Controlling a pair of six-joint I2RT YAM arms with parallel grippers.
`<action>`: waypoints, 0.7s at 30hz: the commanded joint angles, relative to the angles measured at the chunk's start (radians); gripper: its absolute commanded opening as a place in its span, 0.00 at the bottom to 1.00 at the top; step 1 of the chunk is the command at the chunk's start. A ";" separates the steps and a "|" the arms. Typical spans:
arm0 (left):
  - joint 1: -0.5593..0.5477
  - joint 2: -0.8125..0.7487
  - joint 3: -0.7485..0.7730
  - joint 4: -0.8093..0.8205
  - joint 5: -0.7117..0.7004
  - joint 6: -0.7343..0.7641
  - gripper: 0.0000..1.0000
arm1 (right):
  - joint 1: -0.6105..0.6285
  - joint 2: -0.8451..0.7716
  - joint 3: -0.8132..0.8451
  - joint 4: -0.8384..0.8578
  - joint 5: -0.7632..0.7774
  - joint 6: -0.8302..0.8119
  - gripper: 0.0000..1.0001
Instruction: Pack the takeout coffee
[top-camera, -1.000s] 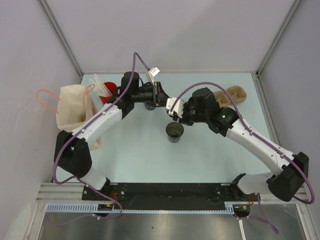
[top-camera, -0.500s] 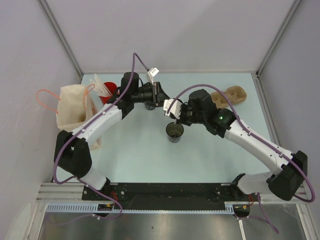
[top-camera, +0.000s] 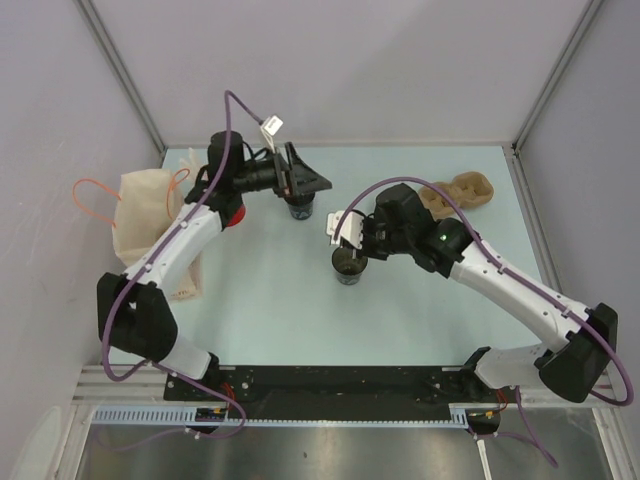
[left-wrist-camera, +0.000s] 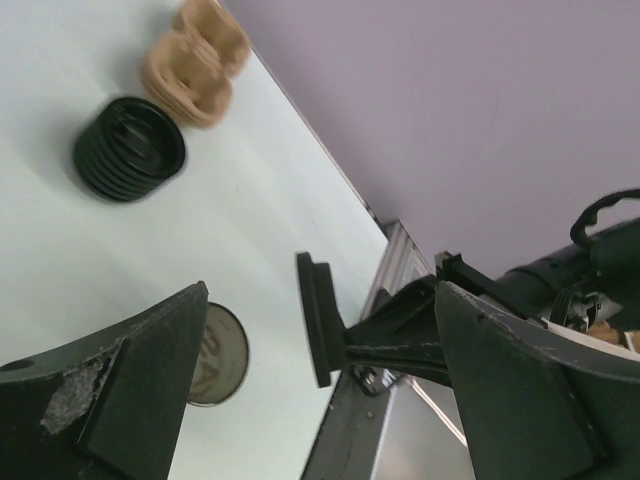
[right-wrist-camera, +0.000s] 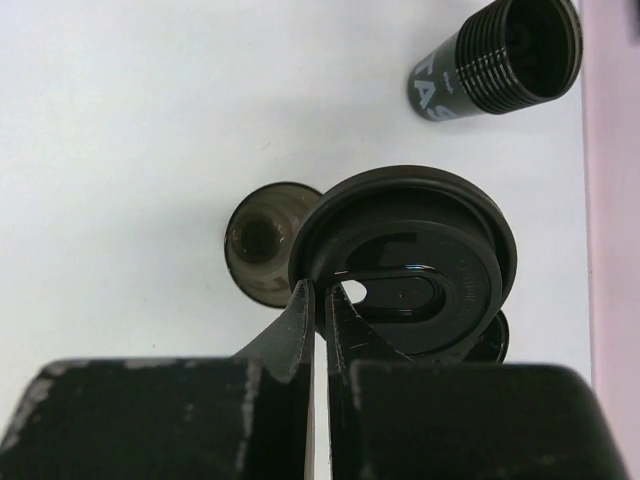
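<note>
The takeout coffee (top-camera: 347, 268), a small black cup with an open top and brown inside, stands mid-table; it also shows in the right wrist view as the cup (right-wrist-camera: 262, 243) and in the left wrist view as the cup (left-wrist-camera: 218, 355). My right gripper (top-camera: 350, 242) is shut on the rim of a black lid (right-wrist-camera: 410, 255), held just above the cup and off to one side of its mouth. The right fingers (right-wrist-camera: 303, 315) pinch the lid's edge. My left gripper (top-camera: 316, 183) is open and holds nothing, just above a second black cup with a ribbed top (top-camera: 300, 209).
A cream bag (top-camera: 140, 210) with orange handles lies at the left. A red cup (top-camera: 236, 216) peeks out under the left arm. A brown cardboard carrier (top-camera: 465, 188) sits at the back right, with a squat ribbed black stack (left-wrist-camera: 130, 148) beside it. The ribbed-top cup (right-wrist-camera: 495, 60) stands behind the coffee.
The left gripper has opened, letting go of the black lid, and its arm has swung left. The right gripper has shut on the lid and shifted slightly towards the open cup.
</note>
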 joint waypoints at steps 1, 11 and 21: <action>0.078 -0.069 0.091 -0.038 0.012 0.046 1.00 | 0.005 -0.044 0.063 -0.070 -0.021 -0.042 0.00; 0.170 -0.069 0.223 -0.354 -0.068 0.435 0.99 | -0.004 0.001 0.089 -0.163 -0.055 -0.077 0.00; 0.192 -0.179 0.128 -0.314 -0.204 0.656 0.99 | -0.068 0.188 0.247 -0.344 -0.137 -0.057 0.00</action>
